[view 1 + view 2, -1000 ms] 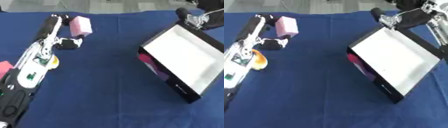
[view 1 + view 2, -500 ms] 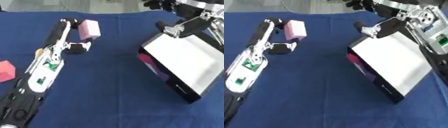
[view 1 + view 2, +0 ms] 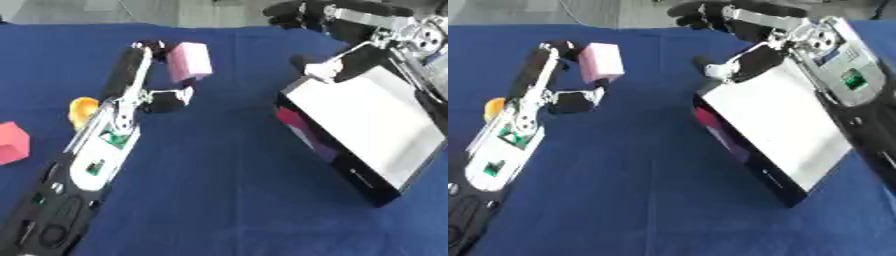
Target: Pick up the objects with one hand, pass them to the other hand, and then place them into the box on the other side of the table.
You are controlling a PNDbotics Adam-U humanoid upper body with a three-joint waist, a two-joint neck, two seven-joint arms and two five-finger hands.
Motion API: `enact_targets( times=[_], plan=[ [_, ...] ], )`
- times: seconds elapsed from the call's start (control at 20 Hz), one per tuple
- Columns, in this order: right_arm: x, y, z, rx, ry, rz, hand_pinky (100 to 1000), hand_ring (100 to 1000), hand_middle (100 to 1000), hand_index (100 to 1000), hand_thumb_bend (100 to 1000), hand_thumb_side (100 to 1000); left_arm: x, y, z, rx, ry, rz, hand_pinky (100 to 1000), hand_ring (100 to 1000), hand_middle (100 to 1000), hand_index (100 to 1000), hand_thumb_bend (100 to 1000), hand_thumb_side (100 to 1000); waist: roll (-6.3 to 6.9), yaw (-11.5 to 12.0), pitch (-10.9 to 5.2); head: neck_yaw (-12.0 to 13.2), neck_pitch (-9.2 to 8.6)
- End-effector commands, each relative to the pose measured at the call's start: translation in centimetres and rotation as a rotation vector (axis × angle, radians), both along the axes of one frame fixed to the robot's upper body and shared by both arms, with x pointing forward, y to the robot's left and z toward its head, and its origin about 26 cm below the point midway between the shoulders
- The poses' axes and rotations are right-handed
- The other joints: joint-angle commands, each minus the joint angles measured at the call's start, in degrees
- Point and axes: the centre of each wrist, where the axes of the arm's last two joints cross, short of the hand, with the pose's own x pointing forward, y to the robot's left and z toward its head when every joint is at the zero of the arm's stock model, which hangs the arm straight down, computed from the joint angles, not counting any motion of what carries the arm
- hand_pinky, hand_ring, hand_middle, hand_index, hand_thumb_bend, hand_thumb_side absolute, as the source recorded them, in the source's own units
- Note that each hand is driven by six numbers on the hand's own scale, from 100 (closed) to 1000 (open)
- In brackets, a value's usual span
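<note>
Table [image 3: 227,190] draped in dark blue cloth fills both views and carries everything else. On its right side lies the box [image 3: 785,135], a shallow rectangular tray with black outer walls and a plain white inside, lying askew to the view with a patch of pink and purple print on the side wall that faces the middle of the table. The robot's left arm [image 3: 92,165], black with a silver and white casing and small green marks, runs from the lower left corner up toward the far left part of the cloth. The right arm [image 3: 842,70], silver and black with a green mark, comes in from the upper right above the box.

The right hand [image 3: 732,22] hangs over the far corner of the box with its dark fingers spread and relaxed, holding nothing; its thumb points left, out past the box's far left edge. The left hand [image 3: 144,75] grips the pink foam block [image 3: 189,62], fingers stretched along the block's far left edge and the thumb curled under its near side, so the block is pinched between them near the far left of the table, well apart from the box.

A red block [image 3: 10,142] sits on the cloth at the left edge. A small orange rounded thing [image 3: 82,107] shows just beside the left arm, partly hidden behind it.
</note>
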Motion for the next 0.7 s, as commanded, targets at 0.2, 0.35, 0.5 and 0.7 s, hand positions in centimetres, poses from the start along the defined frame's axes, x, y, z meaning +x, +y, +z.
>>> enact_targets(
  times=[0.2, 0.35, 0.5, 0.7],
  plan=[
    [0.1, 0.7, 1.3, -0.024, -0.057, 0.008, 1000, 1000, 971, 1000, 100, 100, -0.4, -1.5, 1.0, -0.029, -0.053, -0.035, 713, 724, 544, 543, 100, 100, -0.13, 0.31, -2.02, -0.37, -0.17],
    [0.3, 1.1, 1.3, -0.033, -0.081, 0.014, 1000, 1000, 956, 996, 141, 100, -0.7, -2.1, 1.2, -0.051, -0.063, -0.054, 710, 719, 538, 543, 100, 100, -0.01, 0.71, -1.92, -0.51, -0.15],
    [0.4, 1.5, 1.3, -0.047, -0.105, 0.02, 1000, 1000, 952, 991, 188, 100, -1.1, -2.7, 1.6, -0.068, -0.08, -0.079, 710, 718, 536, 543, 100, 100, 0.09, 1.23, -1.85, -0.52, -0.19],
    [0.7, 1.7, 1.1, -0.07, -0.15, 0.02, 996, 1000, 939, 982, 294, 100, -1.6, -3.1, 2.0, -0.074, -0.09, -0.105, 709, 717, 534, 543, 100, 100, 0.12, 1.98, -1.85, -0.54, -0.38]
  ],
)
